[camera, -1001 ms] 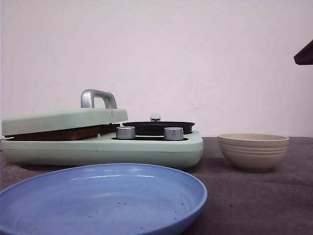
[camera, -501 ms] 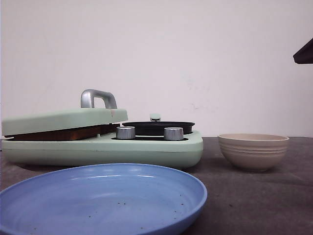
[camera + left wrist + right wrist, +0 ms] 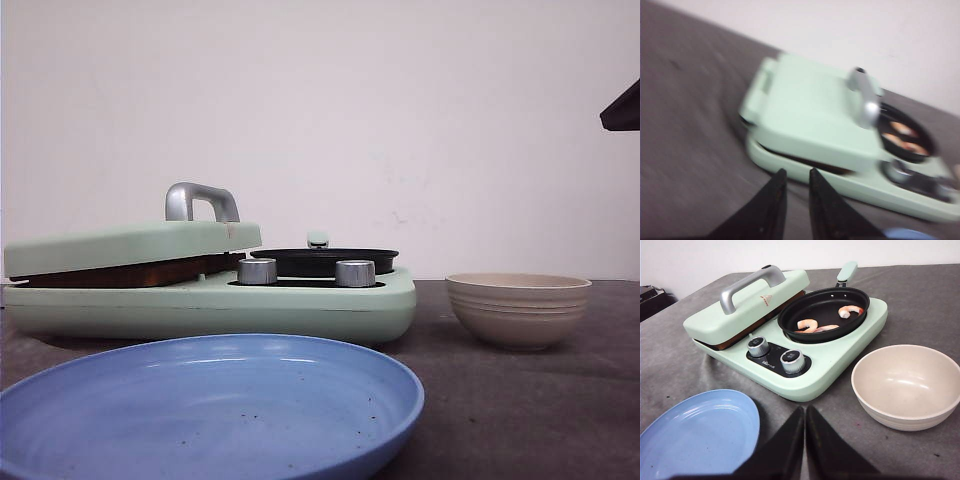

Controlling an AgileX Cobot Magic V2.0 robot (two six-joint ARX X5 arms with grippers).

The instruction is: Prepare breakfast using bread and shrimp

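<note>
The mint-green breakfast maker (image 3: pixel 300 305) has its lid (image 3: pixel 760 295) down, with a grey handle (image 3: pixel 747 285) on top. The bread is hidden; only a brown strip (image 3: pixel 120 273) shows in the gap under the lid. Pink shrimp (image 3: pixel 807 326) lie in the black pan (image 3: pixel 825 307), another (image 3: pixel 850 310) at its far side. My left gripper (image 3: pixel 796 174) hovers over the table near the lid's corner, its fingers slightly apart and empty, the view blurred. My right gripper (image 3: pixel 804 409) is shut and empty, between the blue plate and the bowl.
An empty blue plate (image 3: pixel 210 400) lies nearest the front edge. An empty beige bowl (image 3: pixel 518 310) stands right of the cooker. Two silver knobs (image 3: pixel 759 346) (image 3: pixel 791 360) sit on the cooker's front. A dark arm part (image 3: pixel 622 108) shows at the upper right.
The dark arm part at the upper right edge has crept up very slightly. Cooker, plate and bowl have not moved.
</note>
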